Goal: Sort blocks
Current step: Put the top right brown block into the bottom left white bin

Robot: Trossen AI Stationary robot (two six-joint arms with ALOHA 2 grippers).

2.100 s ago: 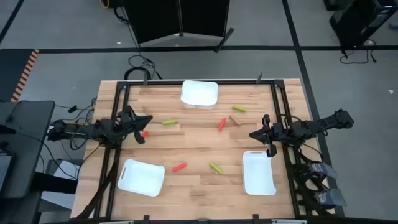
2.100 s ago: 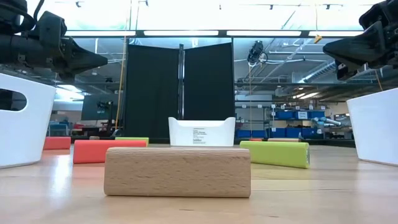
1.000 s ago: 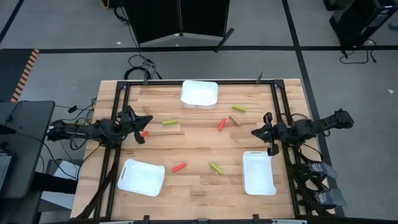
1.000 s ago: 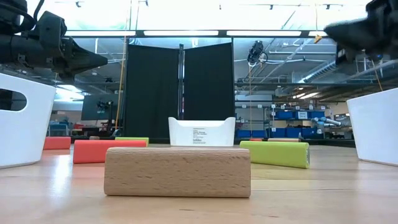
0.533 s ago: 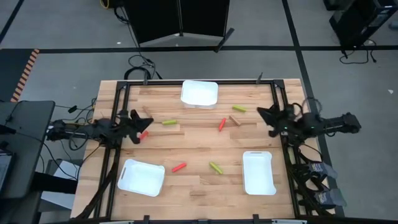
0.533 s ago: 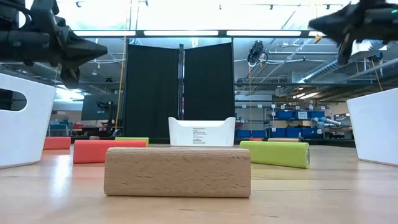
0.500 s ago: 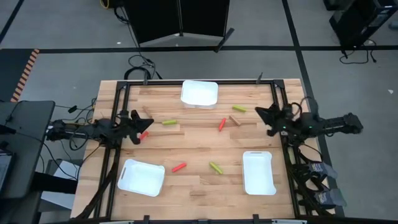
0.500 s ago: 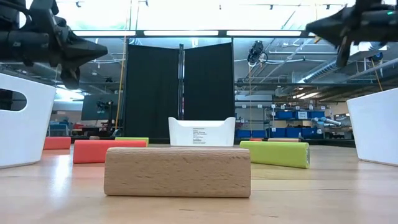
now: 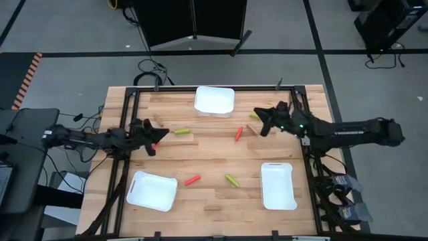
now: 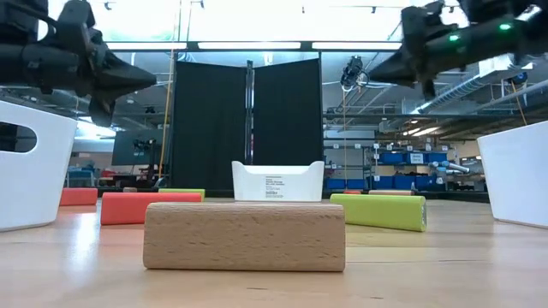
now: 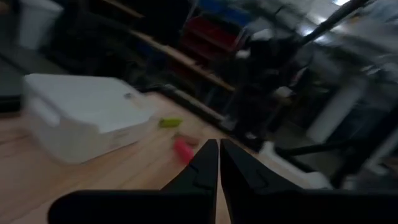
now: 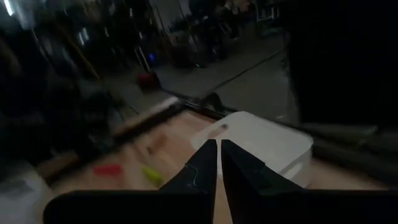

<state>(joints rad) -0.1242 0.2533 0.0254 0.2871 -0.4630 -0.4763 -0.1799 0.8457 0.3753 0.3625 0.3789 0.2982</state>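
Both grippers are shut and hold nothing, above the table. In the high view my left gripper [image 9: 160, 134] hovers at the left side, just short of a yellow-green block [image 9: 181, 132]. My right gripper [image 9: 257, 116] reaches in from the right, over the blocks near the far tray: a red block [image 9: 239, 134] and a tan block [image 9: 254, 130] lie flat beside it. Another red block [image 9: 192, 179] and yellow-green block [image 9: 232, 180] lie nearer. In the low view a tan block [image 10: 244, 236] lies in front. The left wrist view shows its shut fingers [image 11: 214, 152].
Three white trays stand on the table: one at the far edge [image 9: 215, 101], one near left [image 9: 152, 190], one near right [image 9: 278, 185]. A black frame rail [image 9: 127, 127] runs along each side of the wooden table. Blocks lie scattered between the trays.
My right gripper has swung from beside the near right tray toward the far edge, then reached left across the table to the blocks near the far tray. My left gripper has shifted a little toward the table's right. No block has moved.
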